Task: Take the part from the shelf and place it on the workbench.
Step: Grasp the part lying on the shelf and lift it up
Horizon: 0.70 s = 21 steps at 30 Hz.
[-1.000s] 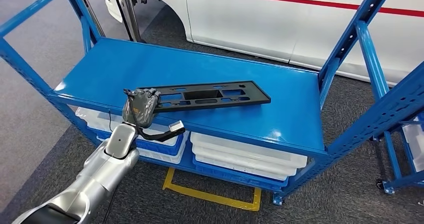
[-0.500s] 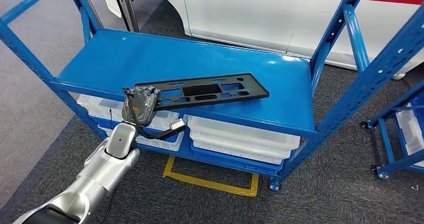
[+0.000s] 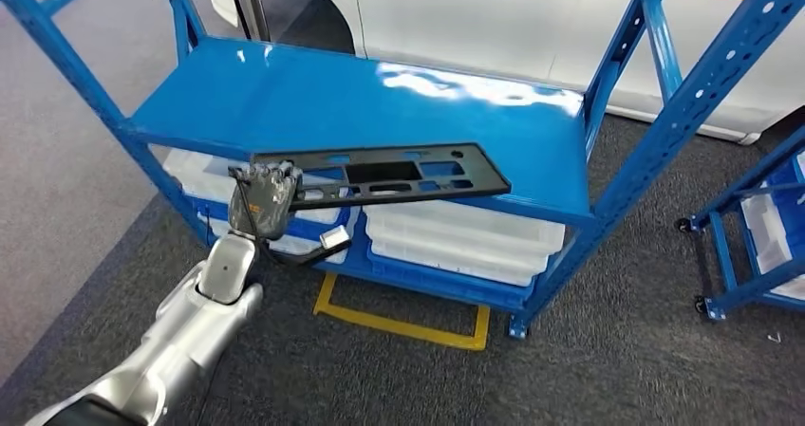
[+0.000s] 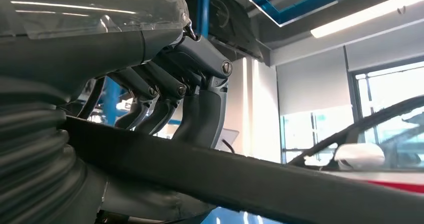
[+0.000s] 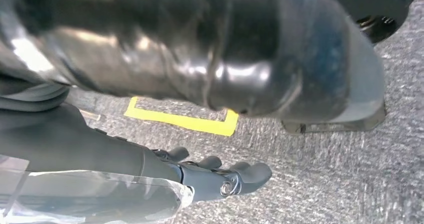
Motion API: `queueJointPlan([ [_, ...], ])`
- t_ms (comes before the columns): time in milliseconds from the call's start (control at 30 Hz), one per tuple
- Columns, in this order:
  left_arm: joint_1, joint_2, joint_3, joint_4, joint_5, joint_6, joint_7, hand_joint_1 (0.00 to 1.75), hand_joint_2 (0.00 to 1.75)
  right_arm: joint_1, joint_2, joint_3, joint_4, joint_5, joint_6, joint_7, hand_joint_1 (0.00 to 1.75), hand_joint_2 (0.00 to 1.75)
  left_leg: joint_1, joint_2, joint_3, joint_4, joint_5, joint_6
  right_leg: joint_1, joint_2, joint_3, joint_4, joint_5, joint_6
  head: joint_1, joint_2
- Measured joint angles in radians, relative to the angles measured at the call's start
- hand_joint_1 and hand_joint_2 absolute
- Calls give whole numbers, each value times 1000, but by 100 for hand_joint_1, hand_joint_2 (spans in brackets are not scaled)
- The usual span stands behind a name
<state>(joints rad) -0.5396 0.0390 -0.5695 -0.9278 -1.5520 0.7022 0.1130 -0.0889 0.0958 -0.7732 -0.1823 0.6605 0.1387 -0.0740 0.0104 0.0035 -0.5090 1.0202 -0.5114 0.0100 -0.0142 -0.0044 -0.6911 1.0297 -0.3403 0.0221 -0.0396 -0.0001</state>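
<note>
Starting at your left, the silver left arm reaches up and forward from the lower corner, and its left hand [image 3: 265, 196] has its dark fingers [image 4: 165, 87] closed over the near end of the long flat black plastic part with cut-out slots [image 3: 380, 175]; the left wrist view shows those fingers curled over the top edge of the panel with the thumb beneath. The part juts out to the right from that grip, roughly level, and it looks lifted clear of the blue metal shelf [image 3: 313, 94], its near end hanging out past the shelf's front edge, though from the head view you cannot be certain the far end is free of the surface. So the pick-up looks done; the carry to the desk and the set-down are all left, and no desk is in sight here. White plastic bins [image 3: 456, 246] sit on the lower tier. Further right, the right hand [image 5: 220, 179] hangs over the grey carpet [image 3: 608, 350] with fingers loosely extended, holding nothing.
</note>
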Motion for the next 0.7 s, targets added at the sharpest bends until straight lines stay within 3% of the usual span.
queueJointPlan([
  [33, 0, 0, 0, -2, -2, 0, 1, 175, 175, 1, 0, 0, 0, 0, 0, 0, 0, 0, 1, 2, -7, -5, 13, 10, -1, 2, -5, 4, -9, 5, 0, 0],
  [67, 1, 0, 0, -5, -5, 0, 2, 175, 175, 1, -1, 0, 0, 0, 1, 0, 0, 0, 3, 5, -17, -10, 28, 21, -1, 3, -15, 24, -40, 9, 0, 0],
  [167, 4, 1, 0, -18, -15, -1, 6, 175, 175, 3, -1, 0, 0, -1, 1, 0, 0, 0, 3, 7, -64, -14, 72, 36, -3, 5, -55, 187, -191, 16, 1, 0],
  [200, 6, 2, 0, -20, -16, -1, 7, 175, 175, 3, -1, 0, 0, -1, 1, 0, 0, 0, 2, 6, -82, -12, 85, 35, -2, 5, -60, 242, -212, 18, 1, 0],
  [233, 9, 3, 0, -22, -17, -1, 8, 175, 175, 3, -1, 0, 0, -1, 1, 0, 0, 0, 0, 7, -100, -10, 98, 34, -2, 5, -53, 274, -210, 18, 0, 0],
  [267, 11, 3, 0, -23, -17, -1, 8, 175, 175, 2, -1, 0, 0, -1, 1, 0, 0, 0, -1, 7, -119, -7, 110, 32, -2, 5, -30, 275, -189, 17, 1, 0],
  [333, 12, 3, 0, -27, -17, -1, 8, 175, 175, 0, -2, 0, 0, -1, 1, 0, 0, 0, -2, 7, -149, -2, 132, 28, 2, 5, 67, 180, -152, 6, 0, 0],
  [400, 12, 4, 0, -34, -17, 0, 9, 175, 175, -3, -5, 0, -1, -1, 1, 0, 0, 0, -4, 8, -166, 0, 152, 20, 10, 4, 171, 37, -173, -8, 0, 0],
  [433, 12, 5, 0, -37, -18, 0, 10, 175, 175, -3, -6, 0, -2, -1, 1, 0, 0, 0, -3, 9, -170, -2, 163, 14, 15, 4, 199, -10, -188, -13, 0, 0],
  [500, 13, 6, 0, -39, -18, 0, 11, 175, 175, -4, -6, 0, -2, -1, 1, 0, 0, 0, 0, 10, -173, -12, 184, 1, 16, 2, 201, -38, -179, -21, 1, 0],
  [533, 14, 7, -1, -39, -18, -1, 11, 175, 175, -4, -6, 0, -2, -1, 1, 0, 0, 0, 1, 9, -177, -11, 180, -5, 14, 0, 194, -44, -166, -27, 1, 0],
  [567, 14, 8, -1, -39, -18, -1, 11, 175, 175, -5, -6, 0, -1, -1, 1, 0, 0, 0, 0, 7, -186, 5, 156, -10, 10, -3, 184, -49, -151, -35, 1, 0],
  [600, 15, 10, -1, -40, -18, -1, 11, 175, 175, -6, -5, 0, -1, -1, 1, 0, 0, 0, 1, 5, -199, 41, 111, -16, 7, -6, 172, -53, -136, -41, 1, 0],
  [667, 16, 12, -1, -40, -18, -1, 11, 175, 175, -5, -5, 0, -1, -1, 1, 0, 0, 0, 5, 3, -227, 165, 6, -25, 7, -9, 141, -52, -110, -47, 0, 0],
  [700, 17, 13, -1, -40, -18, -1, 11, 175, 175, -5, -5, 0, -1, -1, 1, 0, 0, 0, 8, 3, -235, 228, -22, -30, 7, -9, 124, -49, -97, -46, 0, 0],
])
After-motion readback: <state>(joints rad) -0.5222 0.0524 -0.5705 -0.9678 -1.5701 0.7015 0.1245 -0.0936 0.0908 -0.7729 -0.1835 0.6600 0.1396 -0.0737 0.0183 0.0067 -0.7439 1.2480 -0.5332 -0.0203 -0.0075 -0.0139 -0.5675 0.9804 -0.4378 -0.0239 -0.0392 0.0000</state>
